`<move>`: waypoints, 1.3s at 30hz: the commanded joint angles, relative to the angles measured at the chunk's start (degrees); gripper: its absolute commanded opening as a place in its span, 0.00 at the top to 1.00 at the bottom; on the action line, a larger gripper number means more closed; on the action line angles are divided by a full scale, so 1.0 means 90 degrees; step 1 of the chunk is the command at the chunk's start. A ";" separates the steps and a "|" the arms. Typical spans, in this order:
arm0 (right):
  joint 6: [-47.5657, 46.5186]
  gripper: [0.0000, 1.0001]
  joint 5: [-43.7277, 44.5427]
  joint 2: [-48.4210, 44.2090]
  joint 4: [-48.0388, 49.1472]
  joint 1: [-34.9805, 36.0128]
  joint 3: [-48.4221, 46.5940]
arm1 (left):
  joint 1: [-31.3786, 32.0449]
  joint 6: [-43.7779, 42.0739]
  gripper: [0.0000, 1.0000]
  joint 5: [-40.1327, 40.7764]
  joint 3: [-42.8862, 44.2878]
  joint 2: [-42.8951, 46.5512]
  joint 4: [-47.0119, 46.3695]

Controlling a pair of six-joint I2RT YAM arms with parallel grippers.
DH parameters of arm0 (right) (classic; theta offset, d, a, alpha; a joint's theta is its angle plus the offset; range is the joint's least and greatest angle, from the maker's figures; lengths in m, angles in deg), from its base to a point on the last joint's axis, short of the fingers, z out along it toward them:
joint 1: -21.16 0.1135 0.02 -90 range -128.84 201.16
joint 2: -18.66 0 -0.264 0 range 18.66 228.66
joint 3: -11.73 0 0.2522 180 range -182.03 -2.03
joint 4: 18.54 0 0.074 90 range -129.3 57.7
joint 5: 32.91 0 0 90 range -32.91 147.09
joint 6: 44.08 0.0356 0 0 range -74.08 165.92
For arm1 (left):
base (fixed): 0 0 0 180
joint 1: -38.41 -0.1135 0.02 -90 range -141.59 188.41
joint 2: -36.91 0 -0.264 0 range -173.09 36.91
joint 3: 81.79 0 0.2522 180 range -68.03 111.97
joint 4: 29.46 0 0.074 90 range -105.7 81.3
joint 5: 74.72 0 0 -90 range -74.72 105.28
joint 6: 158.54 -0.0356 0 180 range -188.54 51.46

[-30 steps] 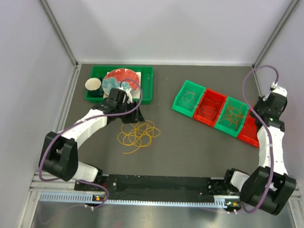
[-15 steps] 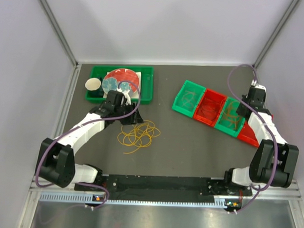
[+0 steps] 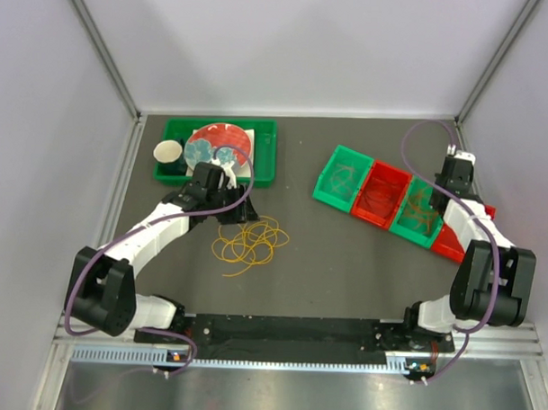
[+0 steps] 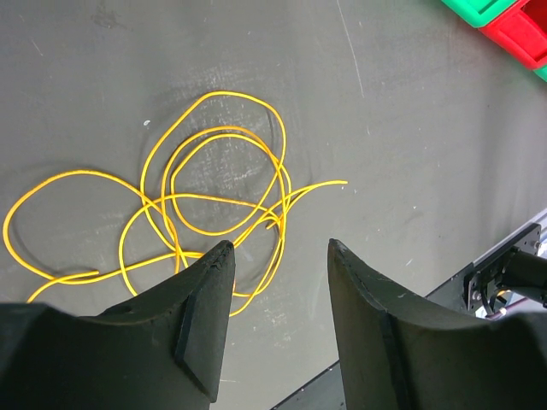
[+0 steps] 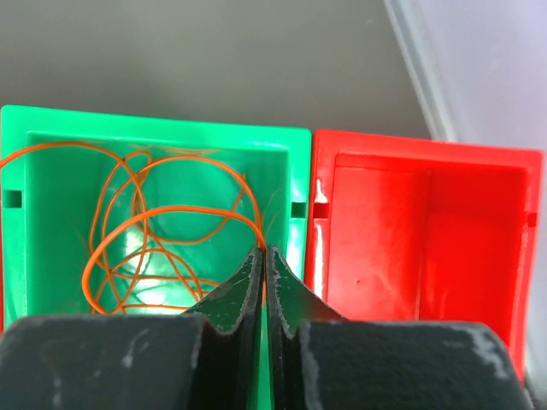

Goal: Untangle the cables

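A tangle of yellow cable loops (image 3: 249,240) lies on the dark table and fills the left wrist view (image 4: 205,192). My left gripper (image 3: 222,192) hovers just behind it, part open and empty, with its jaws (image 4: 278,256) above the near loops. A row of bins stands at the right. Orange cable loops (image 5: 145,231) lie in a green bin (image 3: 420,210). My right gripper (image 3: 447,186) is above that bin's right wall. It is shut (image 5: 263,254) on a strand of the orange cable.
An empty red bin (image 5: 427,239) sits right of the green one. Another red bin (image 3: 382,193) and green bin (image 3: 341,176) hold more loops. A green tray (image 3: 267,155) with a red plate and a cup stands at the back left. Side walls close in.
My right arm has moved down and slightly left above the green bin with the orange cable. My left gripper shifted slightly and has held still since.
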 commanded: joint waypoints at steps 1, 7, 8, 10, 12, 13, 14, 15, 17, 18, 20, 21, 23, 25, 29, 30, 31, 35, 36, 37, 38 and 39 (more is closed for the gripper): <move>-0.0495 1.00 0.0526 -0.0207 0.0431 0.0127 0.0023 | -0.0021 0.0061 0.48 -0.0053 0.0094 -0.0046 -0.0329; -0.0397 0.72 0.0359 -0.0158 0.0168 0.0341 -0.0221 | -0.0030 0.0090 0.48 -0.0063 0.0064 -0.0056 -0.0348; -0.0407 0.70 0.0447 -0.0235 0.0158 0.0371 -0.0221 | -0.0021 0.0090 0.48 -0.0063 0.0055 -0.0046 -0.0348; -0.0427 0.65 0.0496 -0.0343 0.0158 0.0439 -0.0221 | -0.0021 0.0071 0.48 -0.0063 0.0035 -0.0017 -0.0348; -0.0427 0.65 0.0526 -0.0538 0.0119 0.0459 -0.0231 | -0.0021 0.0081 0.48 -0.0063 0.0016 0.0012 -0.0348; -0.0417 0.65 0.0555 -0.0606 0.0080 0.0459 -0.0260 | -0.0030 0.0071 0.48 -0.0063 -0.0004 0.0032 -0.0358; -0.0427 0.65 0.0555 -0.0781 0.0002 0.0469 -0.0280 | -0.0021 0.0071 0.48 -0.0063 -0.0023 0.0032 -0.0348; -0.0427 0.65 0.0555 -0.0889 -0.0066 0.0469 -0.0289 | -0.0021 0.0061 0.48 -0.0063 -0.0023 0.0051 -0.0348; -0.0427 0.65 0.0574 -0.1133 -0.0174 0.0469 -0.0338 | -0.0021 0.0051 0.48 -0.0053 -0.0062 0.0071 -0.0358; -0.0427 0.65 0.0536 -0.1376 -0.0184 0.0469 -0.0338 | -0.0021 0.0051 0.48 -0.0063 -0.0072 0.0071 -0.0377; -0.0427 0.64 0.0331 -0.1593 -0.0233 0.0469 -0.0367 | -0.0021 0.0051 0.48 -0.0082 -0.0101 0.0081 -0.0387; -0.0407 0.64 0.0214 -0.1680 -0.0330 0.0469 -0.0435 | -0.0021 0.0061 0.48 -0.0092 -0.0111 0.0071 -0.0435; -0.0378 0.64 -0.0011 -0.1662 -0.0428 0.0478 -0.0523 | -0.0021 0.0071 0.48 -0.0121 -0.0140 0.0081 -0.0465; -0.0185 0.60 -0.0196 -0.1526 -0.0584 0.0469 -0.0650 | -0.0021 0.0081 0.48 -0.0121 -0.0160 0.0091 -0.0504; -0.0017 0.64 -0.0518 -0.1291 -0.0692 0.0469 -0.0651 | -0.0021 0.0071 0.48 -0.0131 -0.0228 0.0149 -0.0534; 0.0012 0.70 -0.0645 -0.1281 -0.0644 0.0469 -0.0544 | -0.0030 0.0061 0.48 -0.0112 -0.0238 0.0159 -0.0534; 0.0061 0.81 -0.0791 -0.1271 -0.0585 0.0469 -0.0495 | -0.0021 0.0051 0.48 -0.0092 -0.0248 0.0159 -0.0524; 0.0199 0.92 -0.0715 -0.1494 -0.0575 0.0469 -0.0231 | -0.0021 0.0042 0.48 -0.0092 -0.0287 0.0159 -0.0543; 0.0179 0.87 -0.0589 -0.1583 -0.0614 0.0469 -0.0134 | -0.0021 0.0061 0.48 -0.0102 -0.0297 0.0169 -0.0563; 0.0150 0.74 -0.0259 -0.1661 -0.0624 0.0478 -0.0066 | -0.0021 0.0051 0.48 -0.0102 -0.0336 0.0178 -0.0592; 0.0111 0.70 -0.0062 -0.1865 -0.0653 0.0479 0.0003 | -0.0021 0.0061 0.48 -0.0102 -0.0355 0.0198 -0.0640; 0.0110 0.64 0.0172 -0.1944 -0.0672 0.0469 0.0129 | -0.0021 0.0080 0.48 -0.0121 -0.0365 0.0208 -0.0670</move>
